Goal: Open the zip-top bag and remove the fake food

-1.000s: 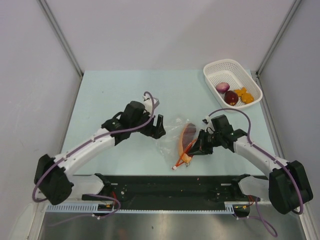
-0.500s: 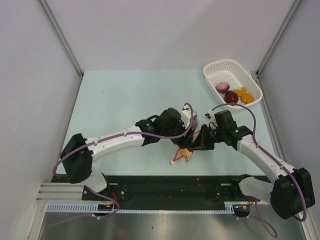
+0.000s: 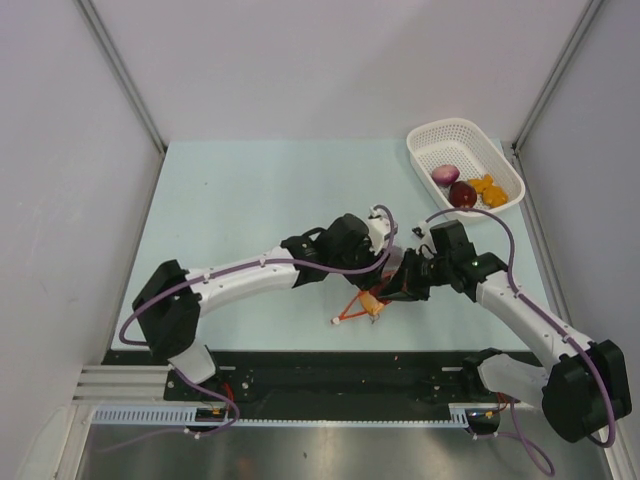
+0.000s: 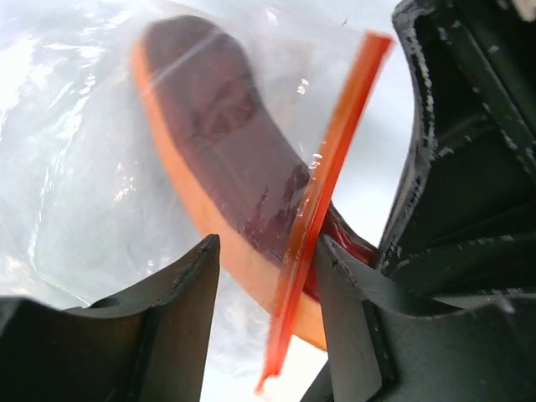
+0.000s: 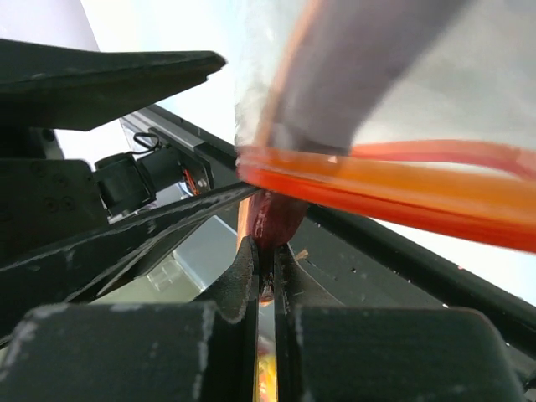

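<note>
- At mid-table, the left gripper (image 4: 264, 272) has swung in from the left within a second; its jaws stand apart, straddling the zip strip (image 4: 328, 180), so closing looks near.
- Under it lies the bag (image 4: 75, 176), with the slice (image 4: 222, 134) partly inside.
- At right, the right gripper (image 5: 266, 255) is clamped on the slice's end.
- Farther right, the basket (image 3: 430, 135) holds the other food (image 3: 463, 192).

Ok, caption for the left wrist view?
Open left gripper straddling the zip strip of the zip-top bag, reddish-brown slice partly inside.
</note>
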Robot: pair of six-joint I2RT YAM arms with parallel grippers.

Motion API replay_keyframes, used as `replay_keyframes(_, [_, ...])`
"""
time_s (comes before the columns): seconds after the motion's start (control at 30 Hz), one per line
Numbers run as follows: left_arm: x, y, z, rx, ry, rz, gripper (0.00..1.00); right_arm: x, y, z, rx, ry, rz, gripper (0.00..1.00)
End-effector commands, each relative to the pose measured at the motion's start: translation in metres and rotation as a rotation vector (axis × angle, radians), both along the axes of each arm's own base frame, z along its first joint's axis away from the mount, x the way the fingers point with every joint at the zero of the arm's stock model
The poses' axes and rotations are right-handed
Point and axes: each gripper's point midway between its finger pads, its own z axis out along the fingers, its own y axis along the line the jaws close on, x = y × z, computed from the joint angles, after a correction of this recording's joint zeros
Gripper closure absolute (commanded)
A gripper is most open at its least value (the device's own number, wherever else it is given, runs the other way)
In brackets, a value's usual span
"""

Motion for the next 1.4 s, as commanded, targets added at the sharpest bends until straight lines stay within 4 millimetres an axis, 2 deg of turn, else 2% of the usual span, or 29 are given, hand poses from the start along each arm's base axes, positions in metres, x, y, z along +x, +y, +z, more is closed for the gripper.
replay_keyframes(0.0, [0.005,-0.008,-0.004,0.015,0.007,-0.021,0.53,0.007,0.007,0.024,0.065,-0.057,0.003,1.0])
replay_keyframes(0.03, [0.011,-0.006,-0.006,0.031,-0.005,0.008,0.73,0.006,0.007,0.026,0.068,-0.056,0.004,1.0])
replay_keyframes(0.13, [0.023,-0.003,-0.007,0.041,-0.003,0.044,1.0,0.001,0.004,0.034,0.058,-0.058,0.005,1.0])
replay_keyframes(0.17, [0.029,0.0,-0.006,0.053,-0.02,0.07,1.0,-0.006,-0.002,0.034,0.029,-0.043,0.004,1.0])
replay_keyframes(0.23, [0.041,0.008,-0.002,0.083,-0.042,0.12,1.0,-0.01,-0.007,0.047,0.007,-0.066,0.01,1.0])
replay_keyframes(0.33, [0.064,0.025,0.002,0.122,-0.063,0.238,1.0,-0.031,-0.021,0.059,-0.042,-0.075,0.025,1.0])
replay_keyframes(0.4, [0.074,0.038,-0.001,0.149,-0.053,0.302,1.0,-0.052,-0.03,0.065,-0.05,-0.07,0.035,1.0])
replay_keyframes(0.5, [0.08,0.046,0.0,0.163,-0.049,0.342,1.0,-0.077,-0.04,0.075,-0.045,-0.076,0.035,1.0])
replay_keyframes(0.57, [0.081,0.047,0.0,0.168,-0.04,0.349,1.0,-0.085,-0.046,0.084,-0.053,-0.081,0.016,1.0])
replay_keyframes(0.63, [0.081,0.051,-0.001,0.181,-0.034,0.356,1.0,-0.091,-0.047,0.096,-0.034,-0.098,0.015,1.0])
replay_keyframes(0.77, [0.085,0.052,0.005,0.166,-0.035,0.358,1.0,-0.098,-0.034,0.129,0.093,-0.157,0.08,1.0])
replay_keyframes(0.83, [0.087,0.044,0.015,0.126,-0.041,0.338,1.0,-0.106,-0.027,0.131,0.151,-0.126,0.146,1.0])
replay_keyframes(0.9, [0.085,0.035,0.033,0.069,-0.044,0.304,1.0,-0.107,-0.024,0.119,0.149,-0.076,0.179,1.0])
replay_keyframes(0.93, [0.086,0.025,0.049,0.012,-0.06,0.279,1.0,-0.104,-0.021,0.118,0.161,-0.078,0.191,1.0])
replay_keyframes(0.97, [0.078,0.016,0.066,-0.053,-0.055,0.225,1.0,-0.098,-0.018,0.113,0.155,-0.049,0.196,1.0])
replay_keyframes(1.07, [0.072,0.004,0.092,-0.129,-0.087,0.19,1.0,-0.079,-0.01,0.108,0.143,-0.041,0.205,1.0])
replay_keyframes(1.13, [0.073,0.003,0.092,-0.116,-0.084,0.197,1.0,-0.071,0.002,0.122,0.168,-0.093,0.235,1.0])
replay_keyframes(1.2, [0.074,0.006,0.075,-0.058,-0.06,0.207,1.0,-0.072,0.014,0.128,0.185,-0.094,0.284,1.0])
replay_keyframes(1.23, [0.075,0.006,0.074,-0.052,-0.063,0.202,1.0,-0.074,0.02,0.137,0.21,-0.123,0.317,1.0])
replay_keyframes(1.3, [0.093,0.019,0.068,0.016,-0.107,0.257,1.0,-0.08,0.027,0.146,0.23,-0.153,0.384,1.0])
replay_keyframes(1.33, [0.099,0.026,0.066,0.035,-0.103,0.281,1.0,-0.082,0.025,0.16,0.239,-0.212,0.417,1.0])
replay_keyframes(1.37, [0.102,0.036,0.061,0.07,-0.087,0.302,1.0,-0.083,0.024,0.166,0.24,-0.237,0.426,1.0])
